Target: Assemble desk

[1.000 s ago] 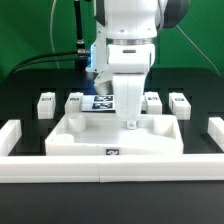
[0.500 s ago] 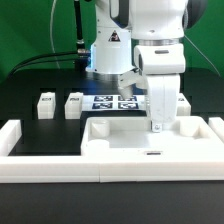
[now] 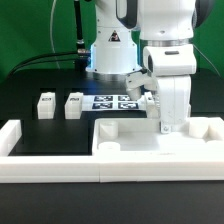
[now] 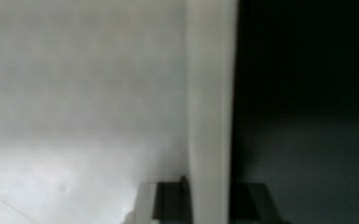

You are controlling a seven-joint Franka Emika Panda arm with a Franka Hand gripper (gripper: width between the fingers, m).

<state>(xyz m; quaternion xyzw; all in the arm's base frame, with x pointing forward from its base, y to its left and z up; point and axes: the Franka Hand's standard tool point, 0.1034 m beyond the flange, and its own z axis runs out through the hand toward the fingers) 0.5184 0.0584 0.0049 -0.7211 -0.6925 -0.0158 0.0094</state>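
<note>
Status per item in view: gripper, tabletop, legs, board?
gripper: shut on tabletop rim
tabletop: flat, rim up, no legs fitted
outer leg: loose, lying on table
inner leg: loose, lying beside it
marker board: flat, partly hidden by arm

Robotics lab bench, we judge. A white robot arm [image 3: 165, 50] works over a black table [image 3: 40, 135], its gripper [image 3: 167, 128] pinching the rim of a plain white tabletop [image 3: 125, 146]. Far behind the gripper we note a green backdrop [image 3: 30, 30] and loose black cables [image 3: 45, 58]. Just behind it lies the marker board [image 3: 112, 101] with printed tags. To the exterior view's left of the gripper lie two tagged leg blocks [image 3: 45, 104]. In front of it, a low white border wall [image 3: 60, 165] fences the work area.
</note>
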